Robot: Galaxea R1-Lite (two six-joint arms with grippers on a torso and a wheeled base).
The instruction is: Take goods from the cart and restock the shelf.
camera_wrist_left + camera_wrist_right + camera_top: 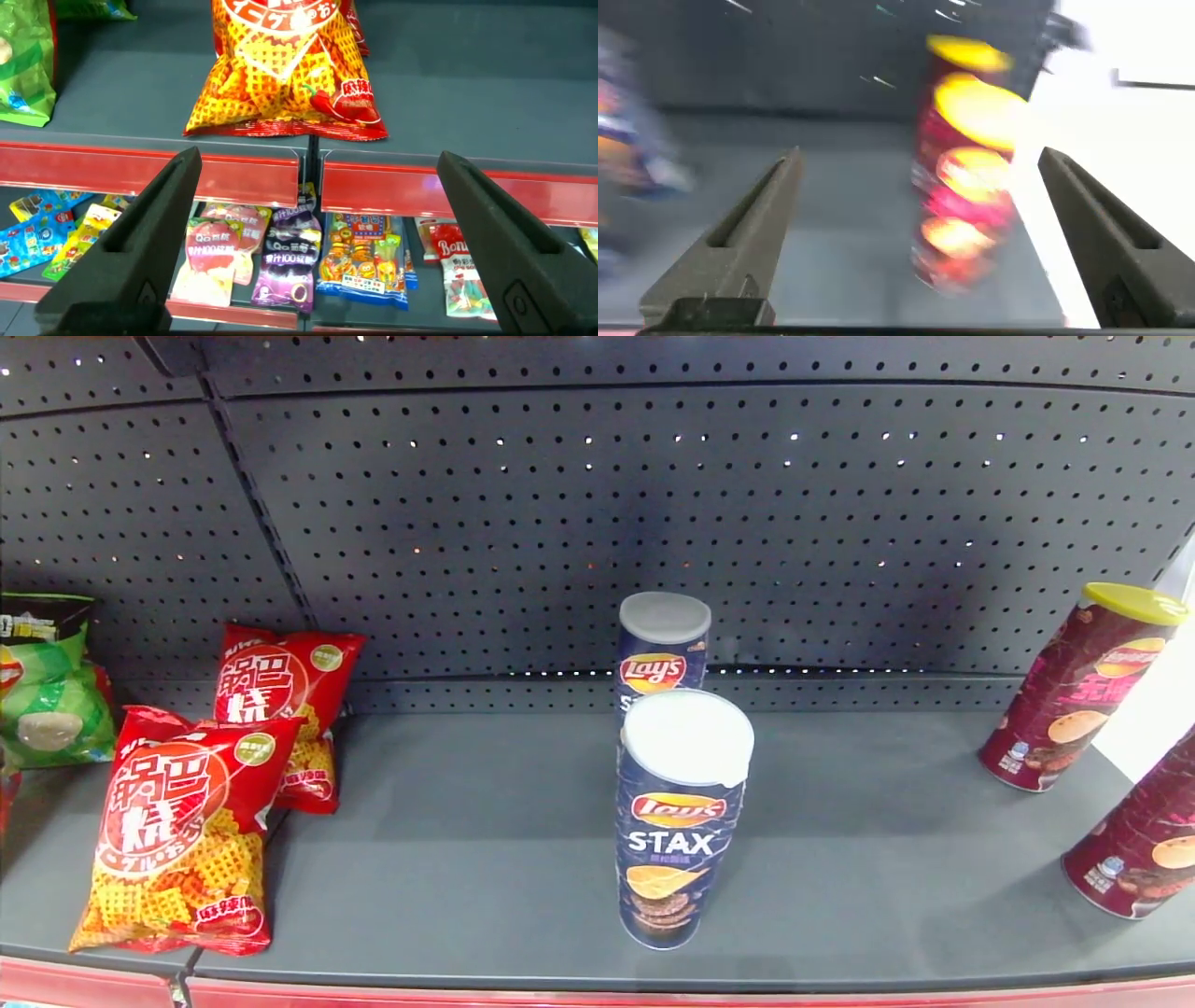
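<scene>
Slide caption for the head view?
Two blue chip cans stand on the shelf, red snack bags left, maroon cans right.

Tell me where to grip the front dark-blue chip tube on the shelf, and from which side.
Grip the dark-blue cylindrical chip tube with the white lid around its mid-height wall, coming from the open front of the grey metal shelf. It stands upright, a matching grey-lidded tube stands behind, and both flanks look free for fingers.

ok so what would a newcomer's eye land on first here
A dark blue chip can stands upright in the middle of the grey shelf, with a second blue can right behind it. At the left end a red snack bag overlaps another red bag, and at the right end stands a maroon can with a yellow lid.
</scene>
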